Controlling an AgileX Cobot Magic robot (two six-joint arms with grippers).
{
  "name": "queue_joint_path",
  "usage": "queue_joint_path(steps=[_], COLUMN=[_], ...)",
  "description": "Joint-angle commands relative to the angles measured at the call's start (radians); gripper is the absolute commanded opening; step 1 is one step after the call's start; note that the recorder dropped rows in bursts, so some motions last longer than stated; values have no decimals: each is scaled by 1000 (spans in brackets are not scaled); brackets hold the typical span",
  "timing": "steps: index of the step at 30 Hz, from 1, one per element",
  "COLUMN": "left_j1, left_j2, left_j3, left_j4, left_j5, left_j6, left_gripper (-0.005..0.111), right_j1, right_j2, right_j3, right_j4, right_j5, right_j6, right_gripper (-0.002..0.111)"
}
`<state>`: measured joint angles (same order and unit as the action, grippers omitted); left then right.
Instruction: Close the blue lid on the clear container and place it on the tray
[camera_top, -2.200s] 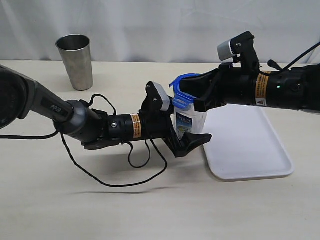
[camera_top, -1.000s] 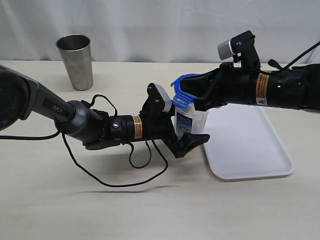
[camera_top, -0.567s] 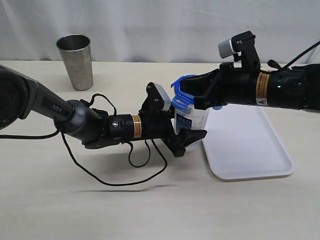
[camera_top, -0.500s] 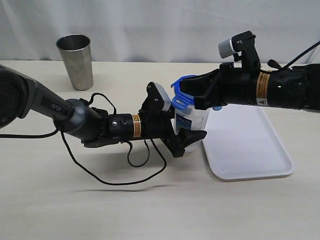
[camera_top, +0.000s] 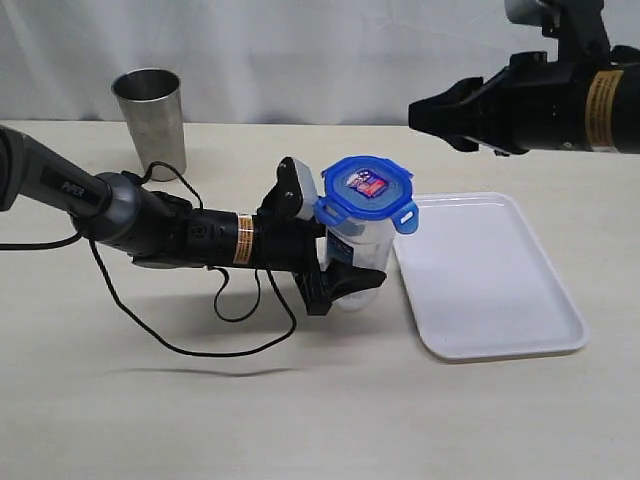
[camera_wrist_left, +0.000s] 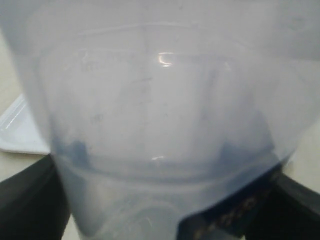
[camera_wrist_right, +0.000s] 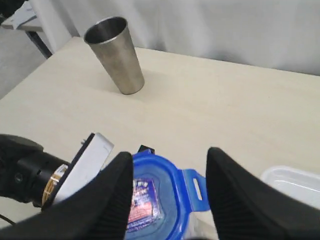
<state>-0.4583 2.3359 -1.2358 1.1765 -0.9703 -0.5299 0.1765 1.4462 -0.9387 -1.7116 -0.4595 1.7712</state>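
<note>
Left jaws clamp the clear container (camera_top: 372, 250); right jaws hover spread, empty. Flaps on the blue lid (camera_top: 365, 187) look unlatched: press each down squarely before carrying it to the tray (camera_top: 490, 270).

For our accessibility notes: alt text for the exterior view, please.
The left gripper grips the clear container, capped with the blue lid, beside the white tray. The right gripper hangs open above; a steel cup stands behind.
</note>
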Motion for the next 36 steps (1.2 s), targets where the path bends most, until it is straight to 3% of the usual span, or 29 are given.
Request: queue_joint_path(steps=[1,3,6,7,8,9,10,15,17,20,22,30,36], left_j1=[7,7,10,9,17,24,34,59,63,63,63,63,63], left_j2=[0,0,0,0,0,0,0,0,0,0,0,0,0], left_j3=[0,2,2,2,2,2,2,2,2,2,2,2,2], left_j4=[71,105,122,122,122,122,122,126,166,186,206,251,255], left_j5=[-1,-1,-1,-9,-12,-12,-15,-47,-60,-60,-63,-113,-113], left_j6=[-2,-2,-2,-2,-16,-29,-46,-48,-49,-51,-51,-79,-79], left_gripper=[0,0,0,0,0,0,0,0,0,0,0,0,0], right_j1=[-3,-1,-1,-14,-44,-55,-75,-152,-188,-198,-178,-42,-33], right_j2=[70,129,188,197,219,228,248,294,302,302,304,363,415], right_j3=[-98,-139,-118,-116,-120,-128,-160,-338,-420,-465,-481,-492,-492], right_j4=[-33,-33,-23,65,332,462,797,1676,2193,2519,2586,2515,2512], right_j5=[19,167,608,657,673,694,786,1084,1247,1369,1409,1433,1505], right_j6=[78,36,-15,-86,-332,-456,-797,-1698,-2181,-2470,-2524,-2511,-2495], right_gripper=[41,41,41,41,41,41,41,41,41,42,42,42,42])
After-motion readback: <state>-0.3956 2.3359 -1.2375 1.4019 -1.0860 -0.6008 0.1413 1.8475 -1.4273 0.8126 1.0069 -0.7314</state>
